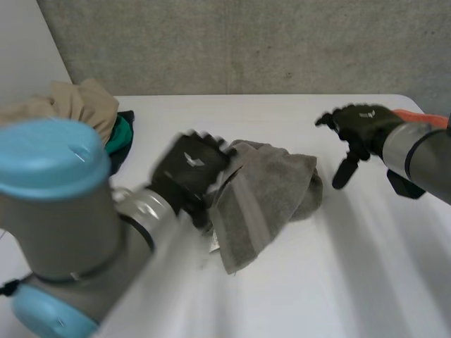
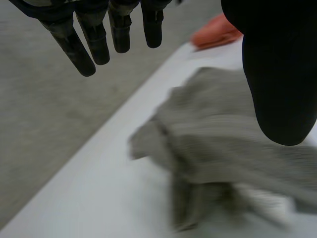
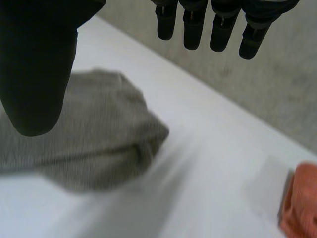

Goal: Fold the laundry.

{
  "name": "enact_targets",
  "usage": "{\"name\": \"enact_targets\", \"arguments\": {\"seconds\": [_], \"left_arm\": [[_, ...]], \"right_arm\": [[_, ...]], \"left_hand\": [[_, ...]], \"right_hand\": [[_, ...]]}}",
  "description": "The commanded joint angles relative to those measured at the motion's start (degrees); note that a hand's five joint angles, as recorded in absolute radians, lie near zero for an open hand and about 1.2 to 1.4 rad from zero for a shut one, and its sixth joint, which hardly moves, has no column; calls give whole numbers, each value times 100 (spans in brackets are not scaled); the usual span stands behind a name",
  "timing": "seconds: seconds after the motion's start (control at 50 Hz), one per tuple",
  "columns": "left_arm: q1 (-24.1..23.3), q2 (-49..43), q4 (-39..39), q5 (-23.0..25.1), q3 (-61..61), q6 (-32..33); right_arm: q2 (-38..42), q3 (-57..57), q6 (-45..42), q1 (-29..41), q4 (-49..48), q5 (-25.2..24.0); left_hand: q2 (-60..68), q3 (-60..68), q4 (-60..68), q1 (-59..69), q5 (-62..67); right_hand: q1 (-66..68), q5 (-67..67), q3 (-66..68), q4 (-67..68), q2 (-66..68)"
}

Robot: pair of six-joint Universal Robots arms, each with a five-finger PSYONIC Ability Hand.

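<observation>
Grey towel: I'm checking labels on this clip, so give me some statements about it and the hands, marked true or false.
1. The towel lies flat and neatly folded. False: it is bunched in a heap.
2. The right hand is open and apart from the towel. True.
3. The left hand is shut on the towel. False: its fingers are straight and grip nothing.
4. A pile of clothes lies on the table, left of the towel. True.

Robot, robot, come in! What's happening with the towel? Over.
Left hand open, at edge of grey towel. Right hand open, apart from it. Towel crumpled, not folded. Clothes pile, orange cloth off to the sides.
</observation>
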Motion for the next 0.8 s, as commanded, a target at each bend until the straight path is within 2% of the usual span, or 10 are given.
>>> {"name": "enact_targets", "arguments": {"seconds": [0.02, 0.18, 0.32, 0.42, 0.46, 0.48, 0.52, 0.6, 0.64, 0.8], "left_arm": [[-657, -1042, 289, -277, 495, 343], [-719, -2247, 421, -910, 1462, 1169], [-684, -2827, 474, -990, 2131, 1460], [-657, -3021, 456, -867, 2359, 1381], [-631, -3056, 430, -840, 2412, 1372], [-613, -3047, 404, -831, 2438, 1364], [-587, -2960, 395, -849, 2465, 1329], [-517, -2618, 386, -919, 2430, 1171], [-490, -2372, 377, -928, 2412, 995], [-166, -1730, 26, -910, 2412, 485]], "right_arm": [[590, 323, 181, -99, -299, 106], [1328, 130, 814, 41, -555, 168], [1750, -90, 1262, 191, -537, 370], [2005, -274, 1535, 296, -643, 405], [2093, -327, 1596, 331, -660, 405], [2172, -362, 1623, 349, -660, 388], [2234, -389, 1649, 375, -687, 397], [2331, -433, 1676, 446, -853, 414], [2287, -415, 1676, 437, -959, 432], [1410, -213, 1518, 209, -1301, 634]], "left_hand": [[-136, -183, -144, -92, -263], [-136, -183, -144, -92, -263], [1363, 1316, 1355, 1407, 1236], [3548, 3500, 3539, 3592, 3420], [4757, 4709, 4749, 4801, 4629], [6012, 5965, 6004, 6056, 5885], [6862, 6814, 6853, 6905, 6734], [6864, 6817, 6856, 6908, 6737], [6864, 6817, 6856, 6908, 6737], [6864, 6817, 6856, 6908, 6737]], "right_hand": [[443, 417, 513, 540, 495], [1117, 1092, 1188, 1215, 1169], [1151, 1125, 1221, 1249, 1203], [1369, 1343, 1439, 1467, 1421], [1687, 1661, 1757, 1785, 1739], [2122, 2097, 2192, 2220, 2174], [2595, 2570, 2666, 2693, 2647], [4324, 4298, 4394, 4422, 4376], [6687, 6661, 6757, 6785, 6739], [6754, 6729, 6825, 6852, 6807]]}}
